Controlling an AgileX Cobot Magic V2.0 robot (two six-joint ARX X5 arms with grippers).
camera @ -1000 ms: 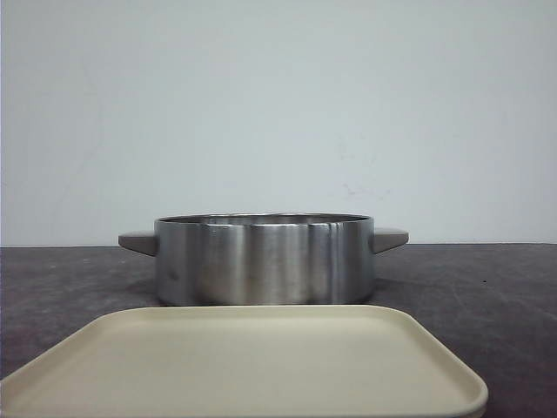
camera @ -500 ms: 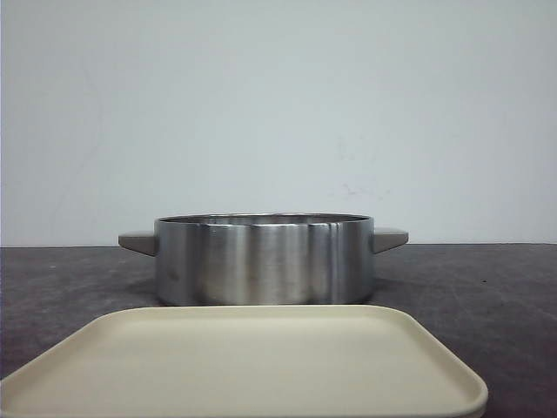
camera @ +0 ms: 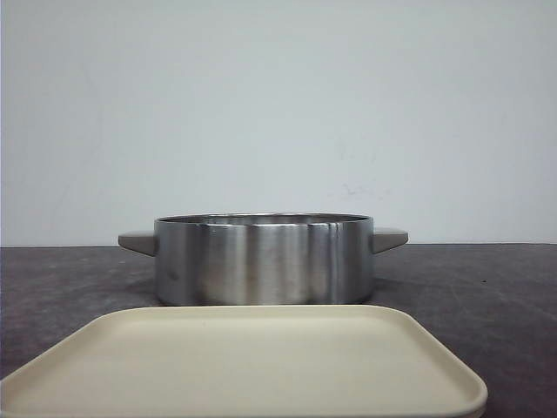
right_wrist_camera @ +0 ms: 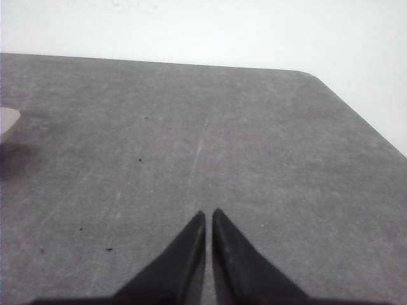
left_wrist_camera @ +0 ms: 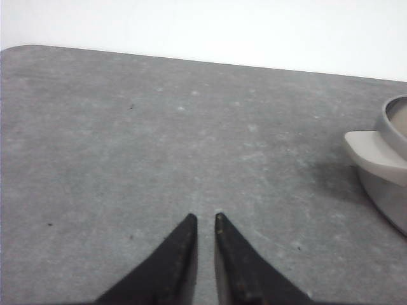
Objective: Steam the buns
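Observation:
No buns show in any view. A steel pot [camera: 265, 259] with two grey handles stands on the dark table behind a bare cream tray [camera: 244, 366]. I cannot see inside the pot from the front. My left gripper [left_wrist_camera: 205, 217] is shut and empty over bare table; the pot's handle [left_wrist_camera: 372, 147] and wall lie to one side of it. My right gripper [right_wrist_camera: 208, 213] is shut and empty over bare table, with the tip of the other pot handle [right_wrist_camera: 7, 122] at the frame's edge. Neither gripper shows in the front view.
The grey table top [left_wrist_camera: 159, 140] runs to a rounded corner in each wrist view [right_wrist_camera: 318, 79]. A plain white wall stands behind the table.

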